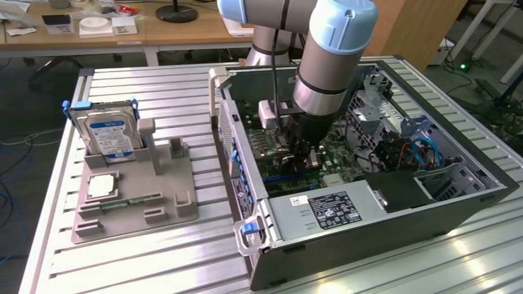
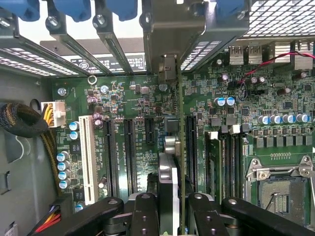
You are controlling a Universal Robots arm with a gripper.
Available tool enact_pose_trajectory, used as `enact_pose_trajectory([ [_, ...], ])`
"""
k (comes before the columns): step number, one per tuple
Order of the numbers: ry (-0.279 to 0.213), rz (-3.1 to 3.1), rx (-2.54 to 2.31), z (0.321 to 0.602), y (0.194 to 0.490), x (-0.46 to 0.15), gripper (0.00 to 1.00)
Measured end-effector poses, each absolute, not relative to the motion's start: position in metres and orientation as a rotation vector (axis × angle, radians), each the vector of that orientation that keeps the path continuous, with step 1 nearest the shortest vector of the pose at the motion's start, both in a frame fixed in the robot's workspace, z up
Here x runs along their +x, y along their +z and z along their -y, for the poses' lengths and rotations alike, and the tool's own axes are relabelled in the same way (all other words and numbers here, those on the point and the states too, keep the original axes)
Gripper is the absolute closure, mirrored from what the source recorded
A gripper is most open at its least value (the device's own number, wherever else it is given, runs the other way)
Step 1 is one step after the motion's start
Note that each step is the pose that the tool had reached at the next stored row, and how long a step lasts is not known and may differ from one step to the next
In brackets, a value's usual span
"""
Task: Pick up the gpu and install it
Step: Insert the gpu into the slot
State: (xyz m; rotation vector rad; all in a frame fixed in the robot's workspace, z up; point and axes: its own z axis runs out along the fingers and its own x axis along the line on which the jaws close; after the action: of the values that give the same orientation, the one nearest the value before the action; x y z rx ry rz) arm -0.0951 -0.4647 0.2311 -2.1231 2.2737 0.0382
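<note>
My gripper (image 2: 170,216) reaches down into the open computer case (image 1: 457,196) and is shut on the gpu (image 2: 167,172). In the wrist view I see the gpu edge-on, a thin card running from between the black fingers (image 2: 145,211) towards its silver end bracket (image 2: 170,34) at the case's rear slot openings. It stands upright over the green motherboard (image 2: 128,98), between two long black expansion slots (image 2: 129,152). I cannot tell whether its edge sits in a slot. In the exterior view the gripper (image 1: 301,156) hangs low over the board, and the arm hides the card.
A grey fixture (image 1: 131,196) at the exterior view's left holds a hard drive (image 1: 110,135) upright, a memory stick (image 1: 122,202) and a chip (image 1: 100,185). Inside the case are the power supply (image 1: 327,211), cables (image 1: 408,153), a white slot (image 2: 88,157) and the CPU socket (image 2: 283,191).
</note>
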Motion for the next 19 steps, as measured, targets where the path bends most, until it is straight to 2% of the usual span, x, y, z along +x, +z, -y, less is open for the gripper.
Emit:
enact_pose_trajectory([
  [19, 0.016, -2.283, -2.133, 0.4625, 0.2311, -0.0949, 0.72],
])
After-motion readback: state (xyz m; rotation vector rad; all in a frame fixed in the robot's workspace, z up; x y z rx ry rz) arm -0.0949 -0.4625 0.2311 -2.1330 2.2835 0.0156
